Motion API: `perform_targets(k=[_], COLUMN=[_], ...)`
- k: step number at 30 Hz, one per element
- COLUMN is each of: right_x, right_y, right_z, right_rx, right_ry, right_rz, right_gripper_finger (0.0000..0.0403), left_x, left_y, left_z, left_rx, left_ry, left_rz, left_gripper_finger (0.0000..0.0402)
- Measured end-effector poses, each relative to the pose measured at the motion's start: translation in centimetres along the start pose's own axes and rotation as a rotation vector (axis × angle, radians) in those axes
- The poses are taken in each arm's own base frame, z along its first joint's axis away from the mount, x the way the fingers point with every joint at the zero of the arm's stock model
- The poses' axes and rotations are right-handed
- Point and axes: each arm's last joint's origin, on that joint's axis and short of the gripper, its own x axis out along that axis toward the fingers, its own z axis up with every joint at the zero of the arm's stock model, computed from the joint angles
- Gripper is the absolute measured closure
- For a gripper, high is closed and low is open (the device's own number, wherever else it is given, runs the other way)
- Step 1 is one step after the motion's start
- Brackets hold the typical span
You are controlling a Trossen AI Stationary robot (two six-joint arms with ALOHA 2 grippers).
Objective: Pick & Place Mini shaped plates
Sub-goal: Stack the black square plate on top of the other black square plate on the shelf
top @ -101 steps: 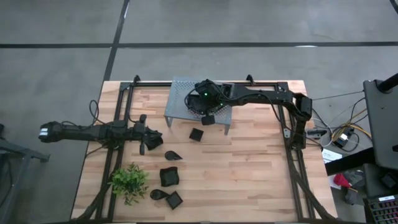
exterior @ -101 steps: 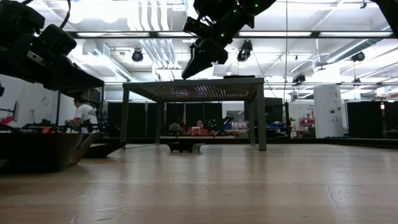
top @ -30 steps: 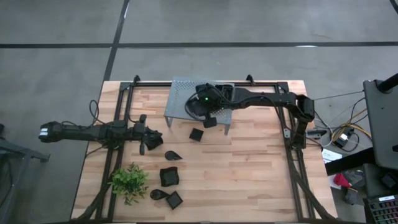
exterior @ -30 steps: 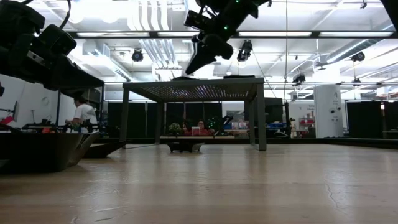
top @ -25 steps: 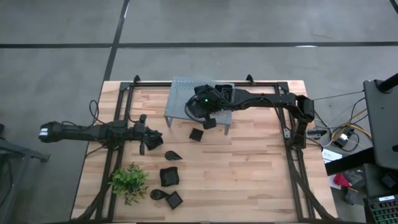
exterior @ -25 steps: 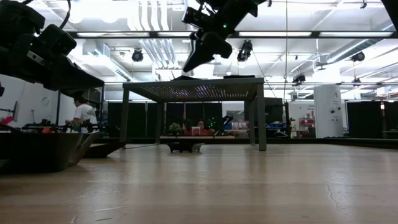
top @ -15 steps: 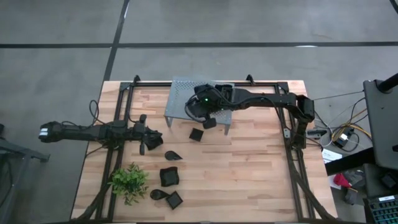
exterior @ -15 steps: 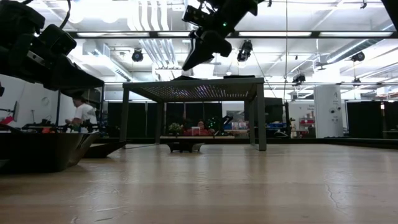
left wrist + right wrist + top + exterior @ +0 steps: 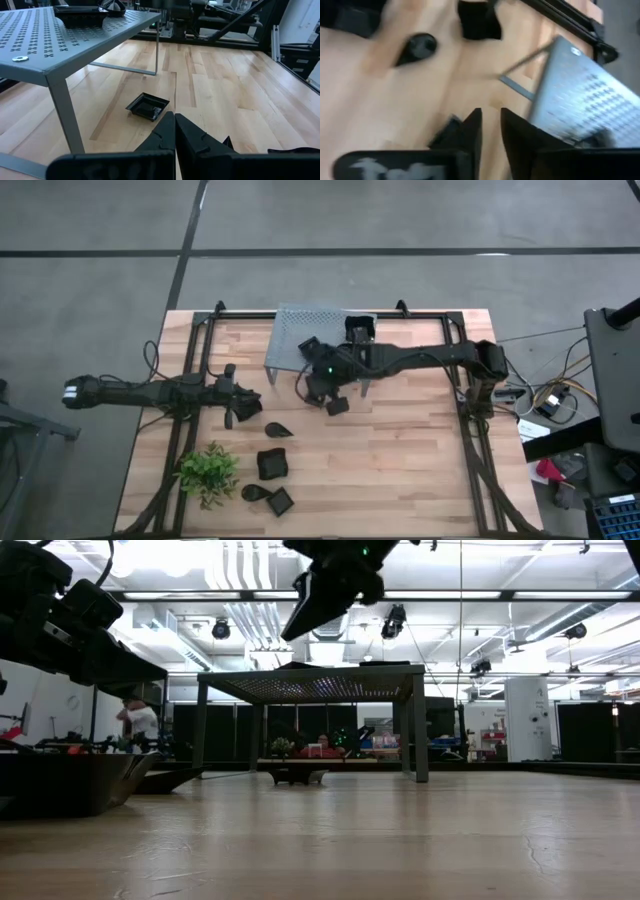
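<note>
- Moved since a second ago: the right gripper [image 9: 322,390] has left its place over the grey rack [image 9: 290,320] and come out past the rack's near edge, over open tabletop [image 9: 420,460].
- Right gripper, state: fingers stand a little apart in the right wrist view, bare wood between them, nothing held.
- Small square plate [image 9: 147,106]: lies flat on the wood just off the rack's near edge, about midway between the tabletop's left and right edges. In the high view the right gripper hides it.
- Deciding relation: the plate lies almost straight below the right gripper, slightly off to one side of the fingers. Being square, it has no long axis. It sits corner-on as seen from the left arm.
- Nearer arm: the right one, by a wide margin.
- Left gripper [image 9: 240,406]: fingers pressed shut, waiting near the tabletop's left edge, well apart from that plate.
- Plates on the rack top: one dish [image 9: 310,347] near its near edge, another [image 9: 359,328] at its far right corner.
- Plates on the wood toward the near left corner: a teardrop plate [image 9: 280,429], a larger square plate [image 9: 272,464], a second teardrop [image 9: 255,493], a second small square [image 9: 282,501].
- Plant [image 9: 208,472]: near the left edge, beside that group.
- Judged step: reaching for the next plate to lift onto the rack.
</note>
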Motion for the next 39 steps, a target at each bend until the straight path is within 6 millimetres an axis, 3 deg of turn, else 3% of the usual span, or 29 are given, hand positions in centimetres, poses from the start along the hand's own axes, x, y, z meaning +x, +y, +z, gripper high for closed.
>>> perform_targets(k=[5, 9, 21, 30, 39], right_x=[0.0, 0.5, 4.2, 5.9, 5.8], right_y=[2.2, 3.9, 7.1, 9.2, 11.5], right_z=[0.9, 0.9, -2.3, -5.3, -5.3], right_rx=[0.131, 0.151, 0.214, 0.198, 0.178], right_ry=[-0.01, 0.005, -0.043, -0.05, -0.061], right_rz=[0.029, 0.053, 0.047, -0.068, -0.156], right_gripper_finger=[0.0289, 0.0279, 0.0298, 0.0315, 0.0317], left_x=[0.0, 0.0, 0.0, 0.0, 0.0], left_y=[0.0, 0.0, 0.0, 0.0, 0.0], left_z=[0.0, 0.0, 0.0, 0.0, 0.0], left_rx=[0.0, 0.0, 0.0, 0.0, 0.0], left_ry=[0.0, 0.0, 0.0, 0.001, 0.0], left_rz=[0.0, 0.0, 0.0, 0.0, 0.0], left_gripper_finger=[0.0401, 0.0401, 0.0401, 0.0401, 0.0401])
